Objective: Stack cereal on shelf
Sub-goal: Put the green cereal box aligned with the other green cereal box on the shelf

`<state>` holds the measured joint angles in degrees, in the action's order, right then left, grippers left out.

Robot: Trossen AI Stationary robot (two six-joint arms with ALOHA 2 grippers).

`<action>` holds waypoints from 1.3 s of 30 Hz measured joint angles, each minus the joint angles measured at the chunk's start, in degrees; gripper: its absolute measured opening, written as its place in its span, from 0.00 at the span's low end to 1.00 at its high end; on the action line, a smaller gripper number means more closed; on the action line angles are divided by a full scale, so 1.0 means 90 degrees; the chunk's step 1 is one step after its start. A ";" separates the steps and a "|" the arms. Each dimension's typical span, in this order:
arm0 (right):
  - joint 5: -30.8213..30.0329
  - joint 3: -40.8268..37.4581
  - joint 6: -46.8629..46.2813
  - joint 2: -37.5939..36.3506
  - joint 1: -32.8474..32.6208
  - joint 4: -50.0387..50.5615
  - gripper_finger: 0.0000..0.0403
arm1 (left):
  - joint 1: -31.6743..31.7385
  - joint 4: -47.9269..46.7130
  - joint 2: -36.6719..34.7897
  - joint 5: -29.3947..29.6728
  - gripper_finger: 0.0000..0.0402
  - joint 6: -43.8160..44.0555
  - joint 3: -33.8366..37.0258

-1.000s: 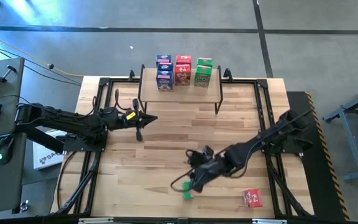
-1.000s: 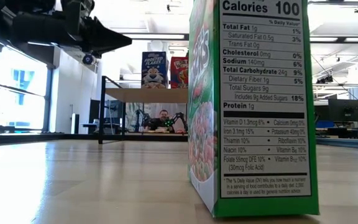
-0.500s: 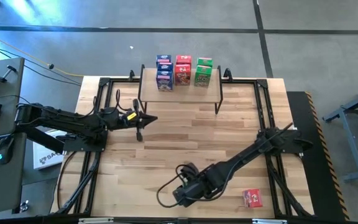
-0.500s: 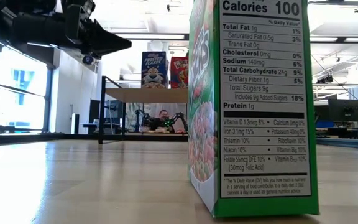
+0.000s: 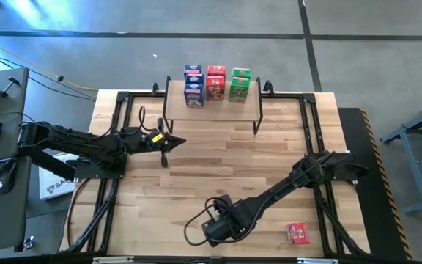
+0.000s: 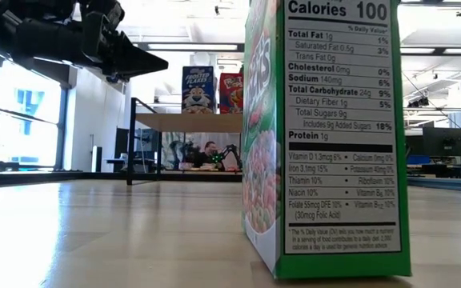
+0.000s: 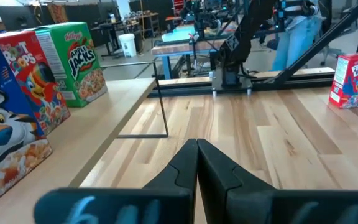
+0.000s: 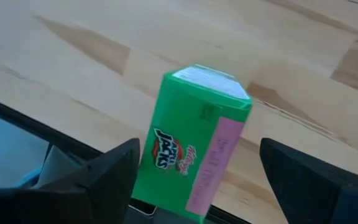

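Standing upright, green cereal box (image 8: 194,146), pink strip on top, white side panel.

I take the low rack with the light wooden top on thin black legs (image 5: 212,103) as my landmark; it stands at the far edge of the wooden table (image 5: 196,169). On it rest 3 stacks of small printed cardboard cereal boxes: blue (image 5: 193,85) on the left, red (image 5: 215,82) in the middle, green (image 5: 240,84) on the right. My left gripper (image 5: 165,143) hangs just before the rack's left end. My right gripper (image 5: 217,229) is well before the rack at the near edge, straddling a green cardboard box (image 8: 194,146). A lone red cardboard box (image 5: 297,234) lies right of it.
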<state>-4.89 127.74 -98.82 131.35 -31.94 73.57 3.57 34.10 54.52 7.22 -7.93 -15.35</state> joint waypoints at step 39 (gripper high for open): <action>-0.0661 0.0012 0.3027 -0.0395 0.0163 0.0264 0.37 | -0.0191 -0.0618 0.0000 0.0168 0.00 0.0360 0.0007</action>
<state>-10.84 127.85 -71.57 127.79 -30.47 75.95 1.86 28.55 54.52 8.73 -4.69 -15.29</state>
